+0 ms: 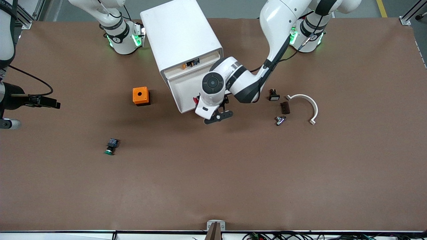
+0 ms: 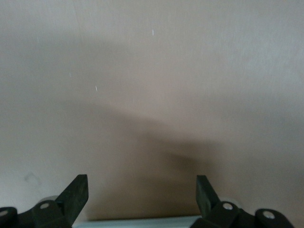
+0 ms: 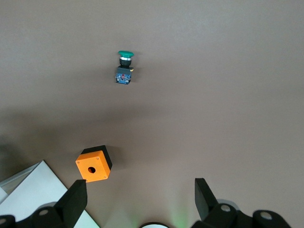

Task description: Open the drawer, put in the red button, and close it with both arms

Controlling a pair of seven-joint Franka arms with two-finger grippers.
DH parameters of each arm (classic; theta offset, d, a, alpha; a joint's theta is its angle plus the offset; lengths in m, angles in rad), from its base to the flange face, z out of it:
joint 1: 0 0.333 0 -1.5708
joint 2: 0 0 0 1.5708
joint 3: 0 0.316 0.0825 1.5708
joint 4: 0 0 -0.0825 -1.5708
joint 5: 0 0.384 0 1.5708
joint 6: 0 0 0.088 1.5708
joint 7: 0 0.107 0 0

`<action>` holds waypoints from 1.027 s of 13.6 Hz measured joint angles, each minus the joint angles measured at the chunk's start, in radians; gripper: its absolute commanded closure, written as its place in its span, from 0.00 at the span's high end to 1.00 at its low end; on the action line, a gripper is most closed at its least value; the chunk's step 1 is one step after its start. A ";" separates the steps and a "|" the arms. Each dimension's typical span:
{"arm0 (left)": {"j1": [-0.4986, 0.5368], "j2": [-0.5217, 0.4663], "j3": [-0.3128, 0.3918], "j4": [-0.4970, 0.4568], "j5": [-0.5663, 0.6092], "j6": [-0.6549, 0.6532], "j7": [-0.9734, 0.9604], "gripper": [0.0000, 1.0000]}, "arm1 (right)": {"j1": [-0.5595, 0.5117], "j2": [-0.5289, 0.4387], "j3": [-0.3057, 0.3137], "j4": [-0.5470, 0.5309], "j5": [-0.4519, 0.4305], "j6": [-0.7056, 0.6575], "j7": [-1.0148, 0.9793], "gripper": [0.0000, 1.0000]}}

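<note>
The white cabinet (image 1: 180, 33) stands between the arms' bases. Its second-highest drawer (image 1: 181, 88) is pulled out toward the front camera. The red button (image 1: 196, 99) lies in the drawer near its front edge, beside the left hand. My left gripper (image 1: 213, 115) is open and empty, low over the table at the drawer's front edge. In the left wrist view (image 2: 142, 187) it shows bare table and a white edge (image 2: 142, 221). My right gripper (image 1: 50, 102) waits high at the right arm's end, open and empty (image 3: 140, 190).
The highest drawer shows an orange-and-blue part (image 1: 190, 64). An orange box (image 1: 140, 95) (image 3: 93, 165) sits beside the drawer. A green-capped button (image 1: 111, 146) (image 3: 124, 66) lies nearer the camera. A small black part (image 1: 273, 95), a dark block (image 1: 284, 107), a metal piece (image 1: 280, 120) and a white curved piece (image 1: 315, 106) lie toward the left arm's end.
</note>
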 measured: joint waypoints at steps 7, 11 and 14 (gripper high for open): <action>-0.024 -0.042 -0.128 -0.036 0.000 -0.030 -0.172 1.00 | 0.001 -0.003 0.015 0.079 -0.003 -0.015 0.006 1.00; -0.051 -0.047 -0.155 -0.053 0.006 -0.031 -0.197 1.00 | 0.000 -0.003 0.016 0.078 -0.003 -0.042 0.017 1.00; -0.063 -0.050 -0.151 -0.053 0.040 -0.029 -0.207 1.00 | 0.001 -0.014 0.017 0.070 -0.003 -0.030 0.019 1.00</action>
